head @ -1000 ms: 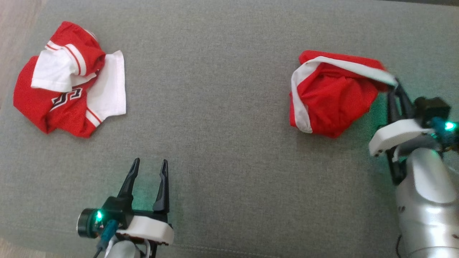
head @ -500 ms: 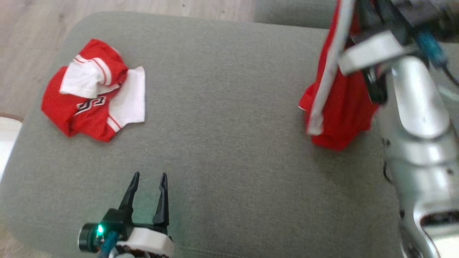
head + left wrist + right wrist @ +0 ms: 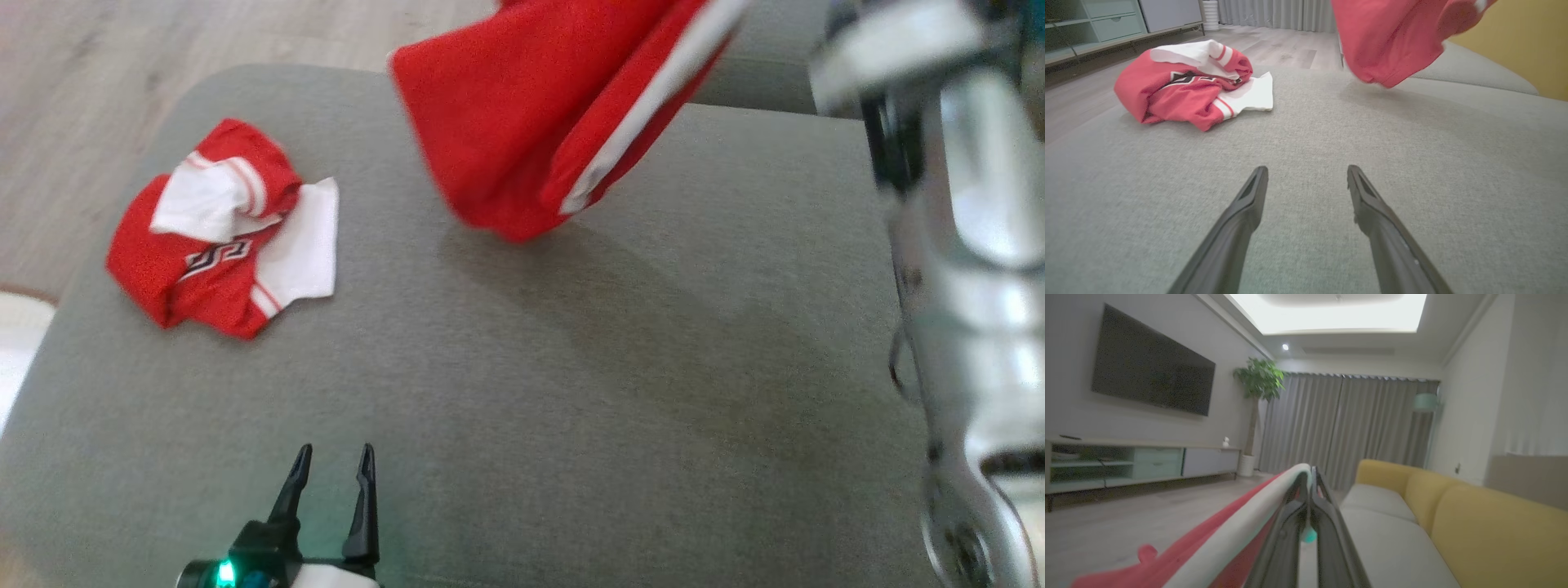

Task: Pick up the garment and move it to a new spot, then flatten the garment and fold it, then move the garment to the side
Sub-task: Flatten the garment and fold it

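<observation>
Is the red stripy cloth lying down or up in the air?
Up in the air: the red, white-striped garment hangs from the right fingers above the grey cushion.

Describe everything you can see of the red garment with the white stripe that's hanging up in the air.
The red garment looks like soft, thin jersey fabric with a white stripe along one edge. It hangs bunched and slanted, clear of the grey sofa cushion, casting a shadow there. The right gripper is shut on its white-trimmed edge; nothing else visibly touches it.

red fabric garment (image 3: 506, 122), white stripe; crumpled red-white jersey (image 3: 224, 237), black lettering, probably white-outlined; grey woven cushion (image 3: 531, 408).
</observation>
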Motion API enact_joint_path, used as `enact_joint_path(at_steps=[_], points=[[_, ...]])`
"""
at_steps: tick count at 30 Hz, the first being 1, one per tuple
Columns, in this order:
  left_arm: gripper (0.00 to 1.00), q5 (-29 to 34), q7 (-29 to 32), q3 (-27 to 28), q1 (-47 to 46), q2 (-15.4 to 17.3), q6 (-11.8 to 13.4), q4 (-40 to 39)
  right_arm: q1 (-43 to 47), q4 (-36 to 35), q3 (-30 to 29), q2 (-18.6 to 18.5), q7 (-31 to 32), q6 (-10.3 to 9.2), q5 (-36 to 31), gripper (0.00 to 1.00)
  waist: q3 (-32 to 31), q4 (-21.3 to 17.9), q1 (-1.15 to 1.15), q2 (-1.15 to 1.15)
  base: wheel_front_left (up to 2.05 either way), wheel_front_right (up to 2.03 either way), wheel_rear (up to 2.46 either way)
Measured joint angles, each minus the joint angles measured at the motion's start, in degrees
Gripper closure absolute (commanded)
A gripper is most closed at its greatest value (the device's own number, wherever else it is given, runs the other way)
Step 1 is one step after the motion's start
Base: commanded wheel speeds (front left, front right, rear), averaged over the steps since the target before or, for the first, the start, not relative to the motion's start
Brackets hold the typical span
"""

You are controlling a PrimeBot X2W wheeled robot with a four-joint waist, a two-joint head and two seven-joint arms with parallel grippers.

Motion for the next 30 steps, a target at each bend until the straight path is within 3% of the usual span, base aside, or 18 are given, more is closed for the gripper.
enact_joint_path(at_steps=[6,7,8,9,11,14,20,30], points=[[0.0,0.91,0.0,0.44,-0.41,0.0,-0.54,-0.34,14.84,6.95,-10.04,-4.91,0.09,0.0,-4.59,1.0,0.79,-3.68,0.0,0.0,0.0,0.0,0.0],[0.0,1.04,0.0,0.51,-0.65,0.0,-0.65,-0.34,17.86,8.05,-12.0,-5.5,0.1,0.0,-5.53,0.73,1.07,-4.38,0.0,0.0,0.0,0.0,0.0],[0.0,1.07,0.0,0.54,-1.14,0.0,-0.8,-0.3,20.75,9.28,-13.77,-5.92,0.1,0.0,-6.59,0.04,1.36,-5.05,0.0,0.0,0.0,0.0,0.0],[0.0,1.12,0.0,0.58,-1.7,-0.02,-1.01,-0.35,23.4,10.26,-15.46,-5.97,0.14,0.0,-7.34,0.0,1.68,-5.71,0.0,0.0,0.0,0.0,0.0],[0.0,1.52,0.0,0.6,-2.83,0.0,-1.07,-0.42,27.98,10.39,-17.58,-5.63,0.23,0.0,-8.99,0.0,2.33,-6.98,0.01,0.0,0.0,0.0,0.0],[0.0,1.94,0.0,0.58,-3.82,-0.03,-1.55,-0.85,33.13,4.5,-18.68,-2.29,0.23,0.0,-9.46,0.0,3.24,-9.54,0.0,0.0,0.0,0.0,0.0],[0.0,0.81,0.0,-0.51,-5.44,-0.02,-2.59,-1.47,36.46,-8.34,-11.06,1.09,0.23,0.0,-3.79,0.0,5.02,-13.27,0.0,0.0,0.0,0.0,0.0],[0.0,-5.3,0.0,-6.65,-20.03,-0.19,-6.59,2.44,36.92,-13.4,-0.62,1.66,0.23,0.0,5.9,0.0,12.21,-19.05,0.02,0.0,0.0,0.0,0.0]])
